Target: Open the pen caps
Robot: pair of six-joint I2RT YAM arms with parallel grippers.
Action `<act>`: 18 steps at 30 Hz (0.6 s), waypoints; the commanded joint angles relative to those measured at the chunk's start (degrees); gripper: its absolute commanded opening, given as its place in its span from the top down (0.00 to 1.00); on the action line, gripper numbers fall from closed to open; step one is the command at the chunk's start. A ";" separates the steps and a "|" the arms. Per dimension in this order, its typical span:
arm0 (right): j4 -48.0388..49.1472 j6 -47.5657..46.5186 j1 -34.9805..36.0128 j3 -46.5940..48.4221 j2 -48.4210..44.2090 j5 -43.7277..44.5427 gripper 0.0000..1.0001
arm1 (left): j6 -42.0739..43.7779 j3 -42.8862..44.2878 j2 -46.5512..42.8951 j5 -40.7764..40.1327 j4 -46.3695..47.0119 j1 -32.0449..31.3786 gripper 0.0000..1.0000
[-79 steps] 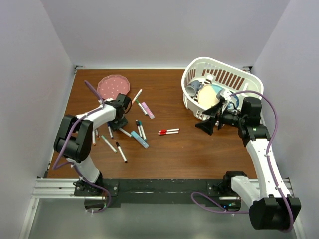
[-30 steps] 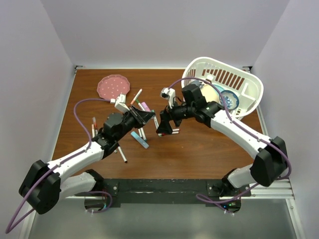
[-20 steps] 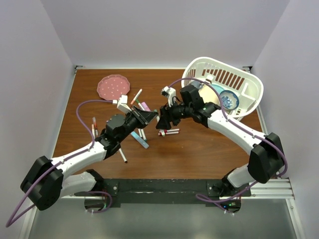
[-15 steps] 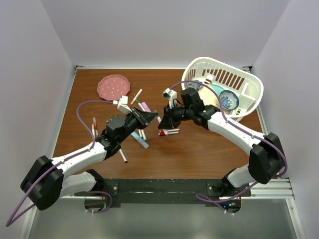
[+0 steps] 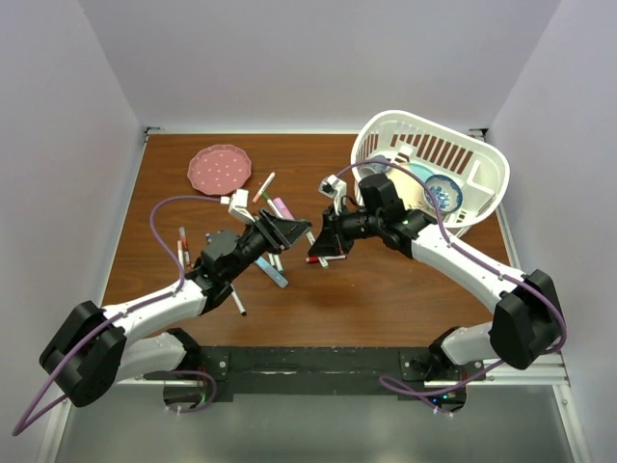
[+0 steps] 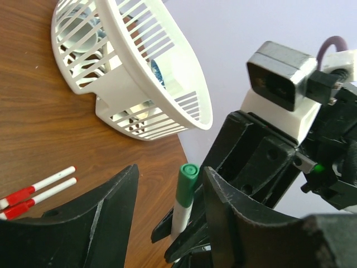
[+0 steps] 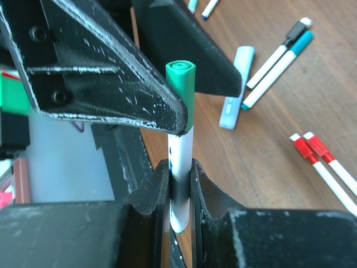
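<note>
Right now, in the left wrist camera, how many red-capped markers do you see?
2. Both lie side by side on the table at lower left: the upper red-capped marker and the lower red-capped marker. More may lie outside this view.

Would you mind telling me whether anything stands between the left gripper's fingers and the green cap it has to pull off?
Nothing visible does. The green cap stands in the open gap between the left gripper's fingers, with nothing in between. The right gripper is shut on the white marker just below the cap.
</note>
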 commanded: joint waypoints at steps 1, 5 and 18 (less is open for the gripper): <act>1.76 -1.92 -0.13 -0.20 -1.37 -4.36 1.00 | 3.41 0.27 -0.48 1.41 5.83 -0.17 0.45; 1.67 -2.45 -0.13 -0.12 -0.93 -5.15 1.00 | 3.68 0.80 0.22 2.82 7.15 -0.17 0.47; 1.23 -2.63 -0.48 0.76 0.65 -5.06 1.00 | 3.15 -0.34 1.63 6.25 11.11 -0.17 0.71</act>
